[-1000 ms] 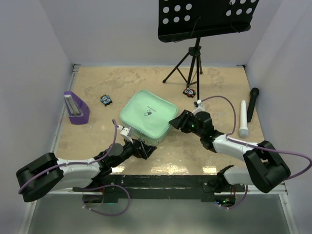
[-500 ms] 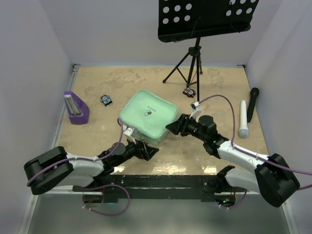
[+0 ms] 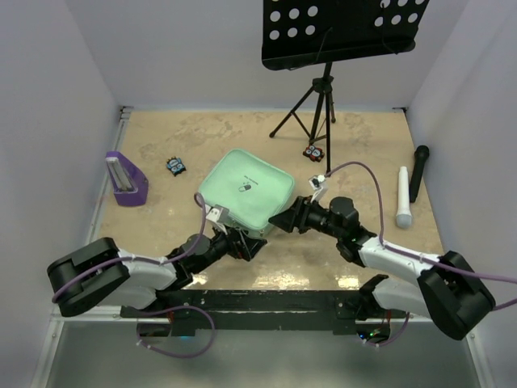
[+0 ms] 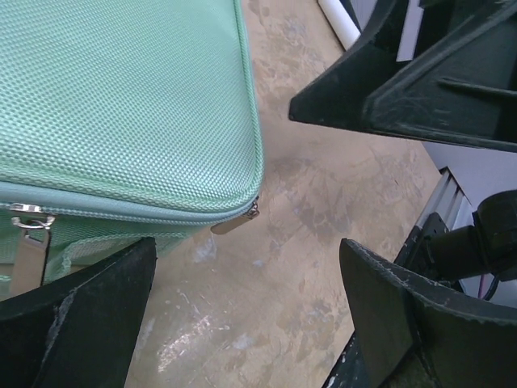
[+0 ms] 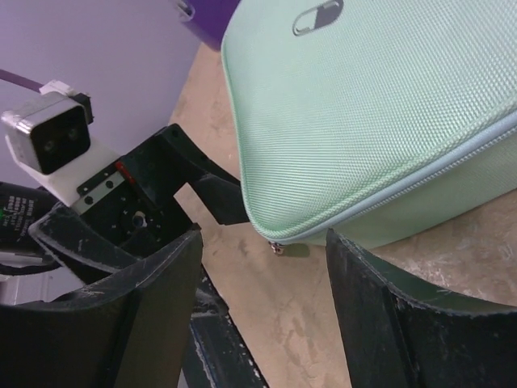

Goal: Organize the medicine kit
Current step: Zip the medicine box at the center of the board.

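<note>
Sandy, mottled table [image 3: 161, 145] inside white walls carries the mint-green medicine kit [image 3: 245, 194] near its middle, closed, lid up. The lid bears a small dark pill logo [image 5: 317, 18]. Print on two small packs [image 3: 175, 166] behind the kit is too small to read. Left fingers [image 4: 81, 323] stand spread wide at the kit's near corner, pinching nothing. Right fingers [image 5: 388, 315] are spread too, either side of that corner's zipper pull [image 5: 277, 247], not touching it.

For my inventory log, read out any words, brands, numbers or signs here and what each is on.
No readable words or numbers.
On the medicine kit: dark pill logo, lettering too small to read.
Left packet, right packet: print too small to read.
</note>
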`<state>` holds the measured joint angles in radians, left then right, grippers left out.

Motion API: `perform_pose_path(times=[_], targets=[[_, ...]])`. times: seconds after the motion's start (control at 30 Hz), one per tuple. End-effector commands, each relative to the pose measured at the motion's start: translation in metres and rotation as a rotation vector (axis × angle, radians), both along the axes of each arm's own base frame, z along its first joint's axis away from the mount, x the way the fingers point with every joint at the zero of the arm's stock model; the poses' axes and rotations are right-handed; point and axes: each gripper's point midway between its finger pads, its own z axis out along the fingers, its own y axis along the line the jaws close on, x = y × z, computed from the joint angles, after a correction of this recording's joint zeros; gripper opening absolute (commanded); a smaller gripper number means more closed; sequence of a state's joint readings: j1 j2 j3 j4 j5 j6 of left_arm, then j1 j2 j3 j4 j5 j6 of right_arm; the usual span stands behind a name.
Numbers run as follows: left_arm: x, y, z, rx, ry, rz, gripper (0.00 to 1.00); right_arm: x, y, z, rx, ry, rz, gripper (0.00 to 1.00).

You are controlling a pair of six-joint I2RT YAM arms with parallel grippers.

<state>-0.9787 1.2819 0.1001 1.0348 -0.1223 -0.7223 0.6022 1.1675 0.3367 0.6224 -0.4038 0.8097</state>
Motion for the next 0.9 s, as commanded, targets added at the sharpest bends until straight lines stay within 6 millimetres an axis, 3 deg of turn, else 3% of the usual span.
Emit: perform_pose_path(times=[0.0,0.23,0.3,0.37,0.4,0.43,0.5,0.7,0.87], targets=[[0.016,0.017,0.035,-0.093,-0.065,0.136,1.0,0.009,-0.006,0.037,0.022,-0.144,-0.049,0.68],[0.019,0.058,0.013,-0.02,0.083,0.317,1.0,0.025,-0.006,0.009,-0.08,-0.065,-0.088,0.69],[0.016,0.065,0.011,-0.074,0.119,0.344,1.0,0.026,-0.006,0.007,-0.072,-0.053,-0.096,0.69],[0.005,0.064,0.02,-0.171,0.064,0.266,1.0,0.027,-0.005,0.007,-0.066,-0.055,-0.097,0.69],[-0.002,0.064,0.029,-0.236,0.025,0.227,0.98,0.027,-0.005,0.008,-0.066,-0.059,-0.099,0.69],[-0.006,0.069,0.022,-0.251,0.024,0.225,0.93,0.028,-0.006,0.008,-0.071,-0.067,-0.104,0.68],[0.001,0.077,0.0,-0.198,0.108,0.304,0.86,0.033,-0.011,0.011,-0.082,-0.085,-0.141,0.68],[0.015,0.08,0.007,-0.162,0.115,0.378,0.83,0.049,-0.029,0.012,-0.1,-0.06,-0.295,0.66],[0.03,0.104,-0.005,0.047,0.174,0.546,0.81,0.075,-0.052,0.002,-0.222,-0.011,-0.441,0.61]])
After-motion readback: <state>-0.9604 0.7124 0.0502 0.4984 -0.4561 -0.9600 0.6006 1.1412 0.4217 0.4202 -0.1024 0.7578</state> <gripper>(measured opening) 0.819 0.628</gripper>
